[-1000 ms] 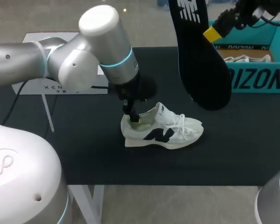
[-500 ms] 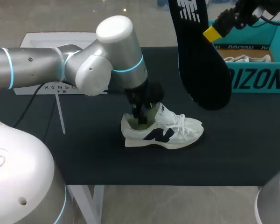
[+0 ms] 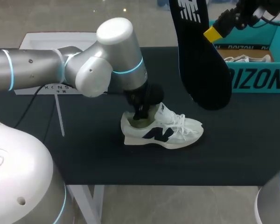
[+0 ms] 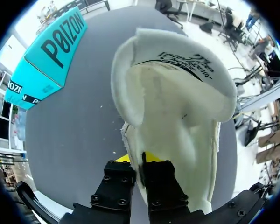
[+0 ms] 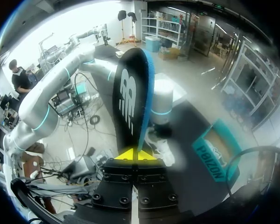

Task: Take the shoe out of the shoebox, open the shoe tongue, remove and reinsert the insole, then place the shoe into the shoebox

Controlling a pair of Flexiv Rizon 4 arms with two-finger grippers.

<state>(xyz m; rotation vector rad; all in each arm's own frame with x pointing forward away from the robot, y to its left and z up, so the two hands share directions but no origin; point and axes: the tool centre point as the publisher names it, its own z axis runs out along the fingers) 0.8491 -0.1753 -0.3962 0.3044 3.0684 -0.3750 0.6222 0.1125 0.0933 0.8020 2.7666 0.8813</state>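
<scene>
Black-clothed worktop [image 3: 93,154], looks roughly halfway through. Got the white mesh sneaker with dark logo [image 3: 170,133] out and sitting upright dead centre, left pincer [image 4: 140,158] clamped on its heel collar. Pulled the long black foam insole [image 3: 200,60] too, hanging up at 1 o'clock, pinched in the right pincer [image 3: 212,33]. Left to do: reinsert, rebox. Open teal cardboard shoebox [image 3: 259,80] at 2 o'clock, holding another pale shoe [image 3: 245,59].

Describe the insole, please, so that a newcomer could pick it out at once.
Start at the black-topped table and the teal shoebox at its far right. Beside that box, my right gripper holds the insole up in the air, higher than the white shoe. It is the only long, flat, dark piece, marked with a white logo.
</scene>
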